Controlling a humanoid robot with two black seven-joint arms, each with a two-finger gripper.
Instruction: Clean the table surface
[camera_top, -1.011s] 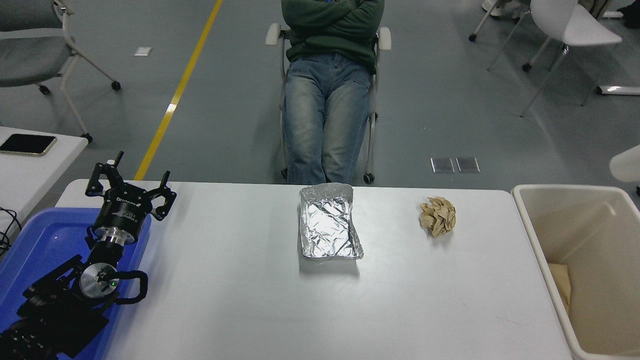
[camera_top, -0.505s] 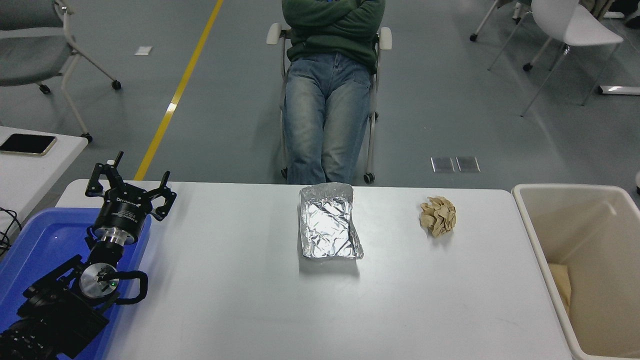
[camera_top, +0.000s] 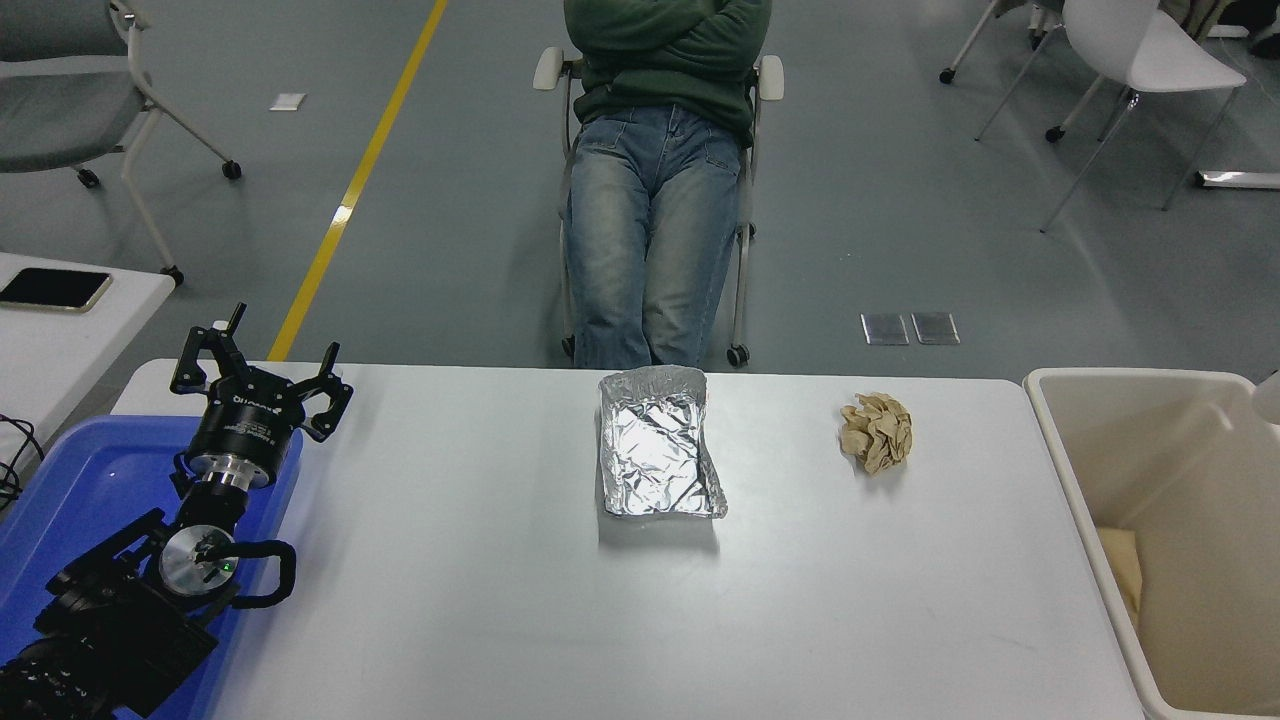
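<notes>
The white table surface (camera_top: 480, 600) fills the lower part of the head view. A crumpled silver foil tray (camera_top: 658, 455) lies near its far edge at the middle. A crumpled tan paper ball (camera_top: 877, 431) lies to the right of the foil tray, also near the far edge. My left gripper (camera_top: 262, 362) is parked at the lower left, open and empty, above the far edge of a blue tray. My right arm is out of view.
A blue tray (camera_top: 90, 480) sits at the table's left end under my left arm. A beige bin (camera_top: 1060, 440) stands at the table's right end. A person sits in a chair (camera_top: 662, 190) beyond the far edge. A side table (camera_top: 70, 340) holds a black phone (camera_top: 55, 289).
None on the table. A white shape at the right edge has shifted a little.
</notes>
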